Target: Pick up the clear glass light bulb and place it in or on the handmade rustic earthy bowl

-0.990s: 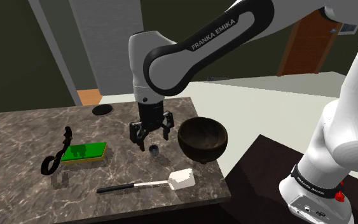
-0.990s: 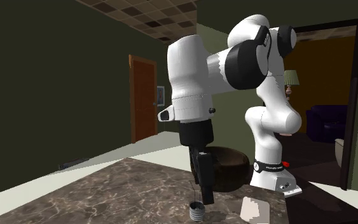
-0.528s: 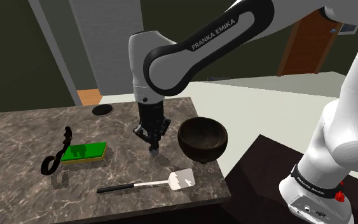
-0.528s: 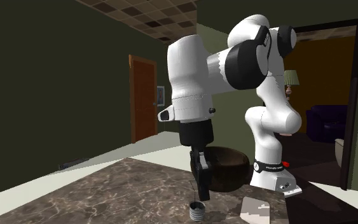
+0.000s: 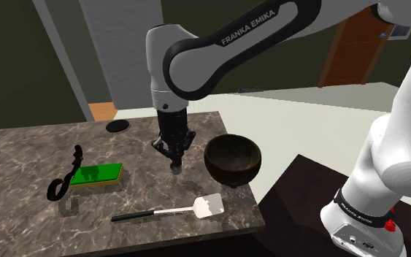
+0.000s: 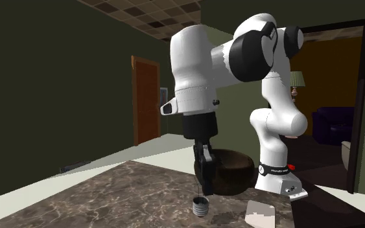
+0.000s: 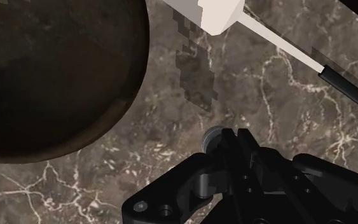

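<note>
gripper point(image 5: 175, 161) clamped on light bulb point(image 6: 200, 206)
fingers pinched on the bulb's clear top, grey base hanging below; dark bowl point(image 5: 232, 159) just beside it on marble counter point(image 5: 21, 146).

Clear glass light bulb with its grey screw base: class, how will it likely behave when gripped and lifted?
Probably fragile and slippery: the all-black gripper clasps the clear glass light bulb on smooth glass. Likely light: it looks small beside the dark brown round bowl. Released into that curved bowl, it may roll.
</note>
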`<action>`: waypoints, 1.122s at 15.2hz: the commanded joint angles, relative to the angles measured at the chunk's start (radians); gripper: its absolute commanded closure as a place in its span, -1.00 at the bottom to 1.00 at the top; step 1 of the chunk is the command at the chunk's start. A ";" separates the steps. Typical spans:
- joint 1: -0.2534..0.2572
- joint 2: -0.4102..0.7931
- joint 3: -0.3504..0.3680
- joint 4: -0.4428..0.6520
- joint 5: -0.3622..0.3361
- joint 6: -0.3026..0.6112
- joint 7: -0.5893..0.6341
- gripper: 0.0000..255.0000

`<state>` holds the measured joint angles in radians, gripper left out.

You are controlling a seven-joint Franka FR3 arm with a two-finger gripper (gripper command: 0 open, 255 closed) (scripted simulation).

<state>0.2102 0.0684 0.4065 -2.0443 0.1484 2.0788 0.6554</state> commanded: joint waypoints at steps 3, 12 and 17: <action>-0.002 -0.022 0.000 0.032 0.006 -0.053 0.003 1.00; -0.006 -0.056 -0.003 0.118 0.012 -0.170 0.010 1.00; -0.008 -0.067 -0.005 0.173 0.013 -0.235 0.016 1.00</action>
<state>0.2043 0.0012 0.4033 -1.8866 0.1627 1.8592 0.6724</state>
